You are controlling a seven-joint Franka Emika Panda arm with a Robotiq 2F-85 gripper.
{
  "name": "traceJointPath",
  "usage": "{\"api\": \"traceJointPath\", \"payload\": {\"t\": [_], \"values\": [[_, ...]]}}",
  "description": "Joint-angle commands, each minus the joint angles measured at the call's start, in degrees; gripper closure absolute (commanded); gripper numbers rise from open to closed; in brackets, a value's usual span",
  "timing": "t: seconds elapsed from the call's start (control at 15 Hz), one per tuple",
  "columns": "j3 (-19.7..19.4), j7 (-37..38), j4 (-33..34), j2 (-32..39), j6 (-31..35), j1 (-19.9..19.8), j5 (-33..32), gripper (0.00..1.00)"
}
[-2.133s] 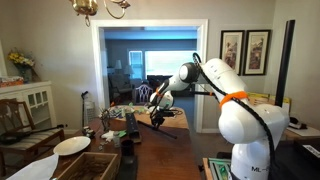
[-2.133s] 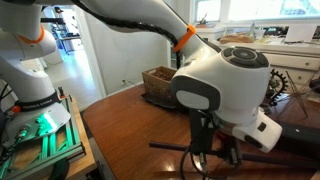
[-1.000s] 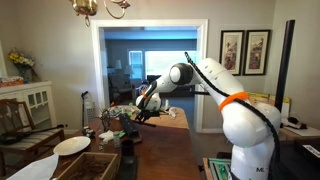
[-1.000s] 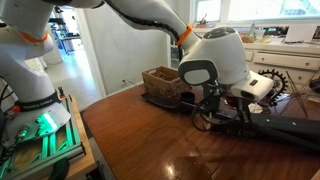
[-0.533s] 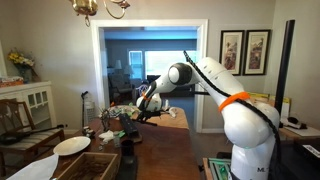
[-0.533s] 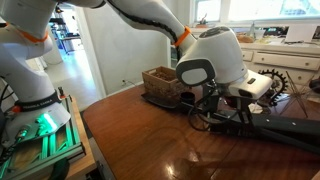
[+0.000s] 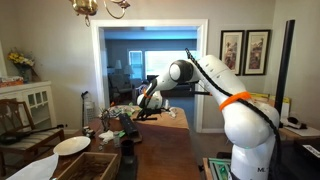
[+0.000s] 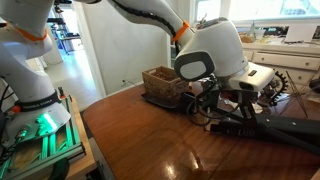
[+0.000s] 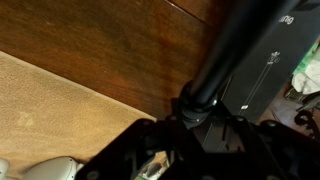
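My gripper (image 8: 213, 103) hangs low over a dark wooden table (image 8: 140, 145), well away from a brown wicker basket (image 8: 163, 82). It appears shut on a long black rod (image 8: 288, 130) that is held above the table. In the wrist view the black rod (image 9: 238, 48) runs from between the fingers (image 9: 195, 112) up to the upper right, above the wood surface (image 9: 90, 40). In an exterior view the gripper (image 7: 141, 110) sits at the far end of the table (image 7: 165, 150) among clutter. The fingertips are dark and hard to make out.
A white plate (image 7: 72, 145) and a wooden crate (image 7: 88, 166) sit at the table's near end, with a chair (image 7: 15, 115) beside them. A dark gear-like object (image 8: 268, 82) lies behind the gripper. A doorway (image 7: 150, 60) opens behind the table.
Two seconds ago the arm was nearer the table's middle. It swung with the black rod toward the long black box, and in the last second the wrist shifted only slightly.
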Motion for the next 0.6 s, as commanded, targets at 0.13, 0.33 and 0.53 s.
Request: {"api": "traceJointPath", "payload": {"t": [0.13, 0.33, 0.53], "values": [[0.2, 0.7, -2.4, -1.3, 4.4, 0.5, -0.7, 0.9], [1.0, 0.6, -3.8, -1.2, 7.9, -0.2, -0.2, 0.9], [1.7, 0.7, -5.4, -1.0, 11.9, -0.7, -0.6, 0.9]]}}
